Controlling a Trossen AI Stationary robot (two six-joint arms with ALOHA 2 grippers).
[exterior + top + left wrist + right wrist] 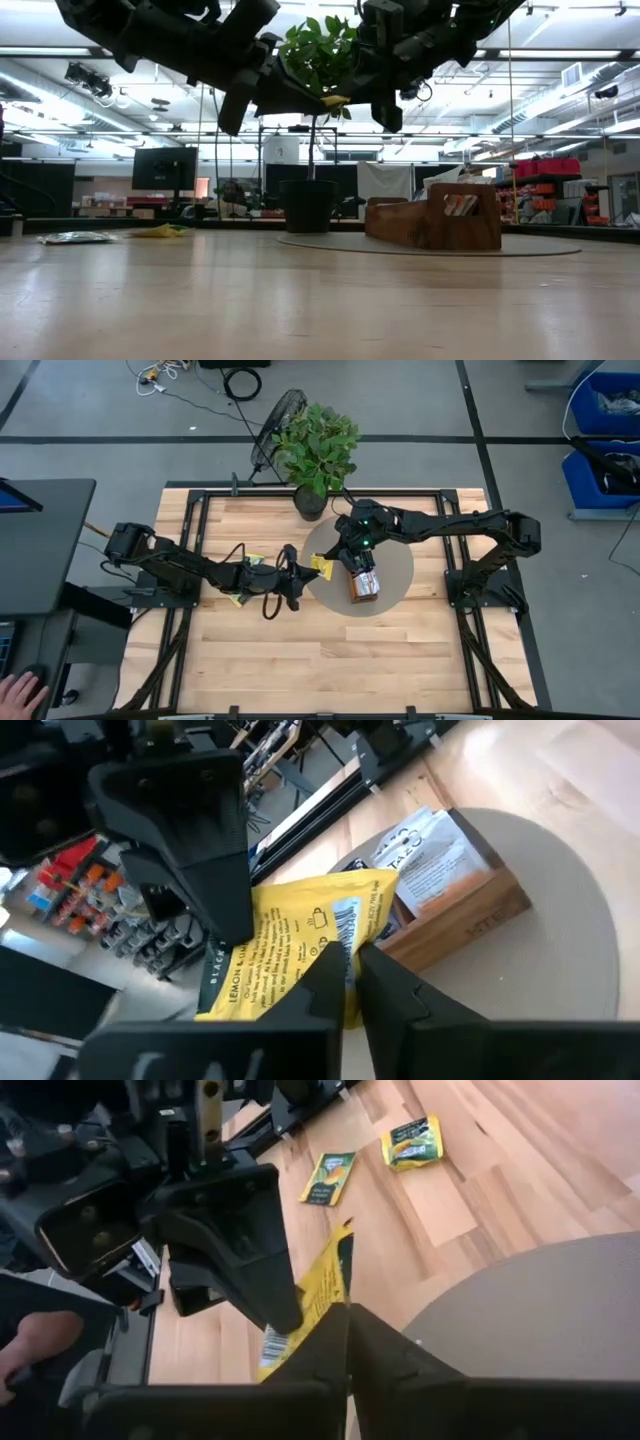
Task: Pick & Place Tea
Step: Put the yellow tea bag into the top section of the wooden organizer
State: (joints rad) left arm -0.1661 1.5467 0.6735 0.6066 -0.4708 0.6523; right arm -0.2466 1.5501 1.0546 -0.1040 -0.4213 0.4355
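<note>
A yellow tea sachet [320,565] hangs in the air between my two grippers, above the left rim of a round grey mat [395,555]. My left gripper [300,573] reaches it from the table's left and is shut on it. My right gripper [345,557] reaches it from the right and is also shut on it. The sachet also shows high up in the low view [335,101]. A brown wooden tray [366,584] stands on the mat and holds white-and-orange sachets [432,860]. Two more sachets [250,560] [237,598] lie flat on the table under the left arm. My left gripper pinches the yellow sachet's edge [335,942] between its two fingers, coming level from the table's left. The sachet is lifted clear of the table. My right gripper pinches the sachet's opposite edge [325,1302] between its two fingers, coming from the table's right side. The sachet stands on edge between the two grippers.
A potted plant [315,445] stands at the table's far edge, just behind the mat. The loose sachets show in the right wrist view [330,1177] [412,1140]. A person's hand [20,692] shows off the table at the near left. Bare wood [330,660] lies toward the near edge.
</note>
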